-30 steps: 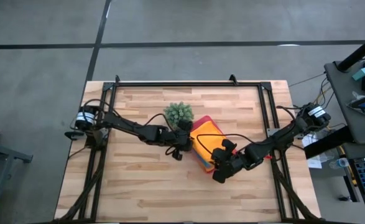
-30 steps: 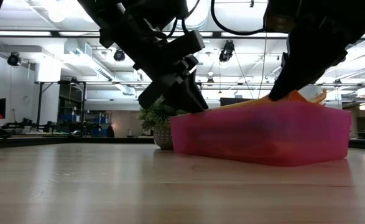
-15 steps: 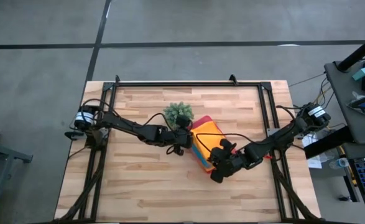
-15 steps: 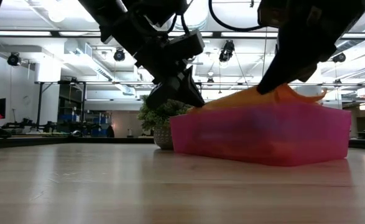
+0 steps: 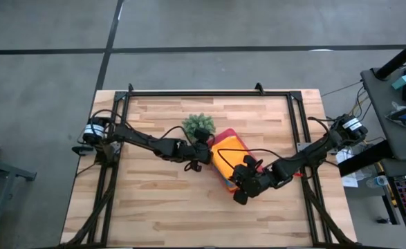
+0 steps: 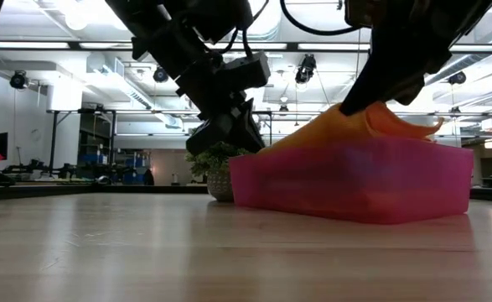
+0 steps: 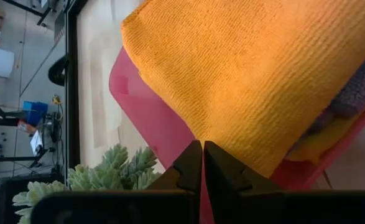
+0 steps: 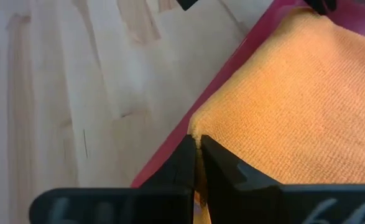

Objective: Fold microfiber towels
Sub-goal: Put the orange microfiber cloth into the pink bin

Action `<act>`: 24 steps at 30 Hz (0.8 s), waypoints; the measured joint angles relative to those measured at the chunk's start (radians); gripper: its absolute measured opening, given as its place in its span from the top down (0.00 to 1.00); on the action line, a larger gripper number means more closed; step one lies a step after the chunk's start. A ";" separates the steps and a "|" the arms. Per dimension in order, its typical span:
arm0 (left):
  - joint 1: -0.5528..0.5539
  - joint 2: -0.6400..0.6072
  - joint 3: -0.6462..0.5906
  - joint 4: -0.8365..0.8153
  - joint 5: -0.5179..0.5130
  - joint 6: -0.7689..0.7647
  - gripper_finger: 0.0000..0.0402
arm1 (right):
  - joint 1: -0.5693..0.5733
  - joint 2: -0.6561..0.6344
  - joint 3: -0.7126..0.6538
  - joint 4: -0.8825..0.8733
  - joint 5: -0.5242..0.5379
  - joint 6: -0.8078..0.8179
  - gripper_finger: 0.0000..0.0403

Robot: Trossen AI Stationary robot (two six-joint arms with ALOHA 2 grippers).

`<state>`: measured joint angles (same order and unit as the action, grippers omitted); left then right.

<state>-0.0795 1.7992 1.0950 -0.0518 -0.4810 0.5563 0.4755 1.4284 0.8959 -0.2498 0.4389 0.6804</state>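
Both grippers pinch corners of the fuzzy orange microfiber towel (image 5: 228, 156) atop the pile in the rigid pink rectangular tray (image 6: 350, 180): left gripper (image 7: 203, 163) clamped on one corner, right gripper (image 8: 196, 149) on another, apparently lifting it slightly beside the small spiky green plant (image 5: 198, 126).

Table (image 5: 154, 207) near side bare, wide room to pass. Far strip behind plant (image 5: 198, 126) also open. Middle crowded: plant just beside pink tray (image 5: 225, 136), both arms cross over tray. Black frame rails (image 5: 209, 93) line far and side edges.
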 joint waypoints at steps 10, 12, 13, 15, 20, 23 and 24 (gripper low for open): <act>-0.004 -0.001 0.004 0.003 0.002 -0.003 0.99 | 0.000 0.000 -0.002 0.001 -0.022 -0.004 0.81; -0.008 -0.003 0.004 0.004 0.003 -0.003 0.99 | 0.000 -0.005 -0.002 -0.005 -0.029 -0.016 0.78; -0.011 -0.006 0.004 0.003 0.004 -0.003 0.99 | 0.000 -0.012 -0.002 -0.011 -0.031 -0.020 0.77; -0.017 -0.014 0.004 0.004 0.004 -0.017 0.99 | 0.000 -0.028 -0.003 -0.009 -0.031 -0.027 0.76; -0.028 -0.052 0.005 -0.001 0.007 -0.050 0.99 | -0.002 -0.069 -0.003 -0.053 -0.020 -0.031 0.75; -0.031 -0.077 0.004 0.001 0.097 -0.086 0.99 | -0.002 -0.083 -0.003 -0.078 -0.019 -0.042 0.77; -0.030 -0.081 0.004 0.007 0.153 -0.105 0.99 | -0.003 -0.085 -0.002 -0.094 -0.019 -0.045 0.77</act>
<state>-0.1094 1.7186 1.0988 -0.0451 -0.3275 0.4515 0.4728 1.3433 0.8940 -0.3438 0.4202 0.6351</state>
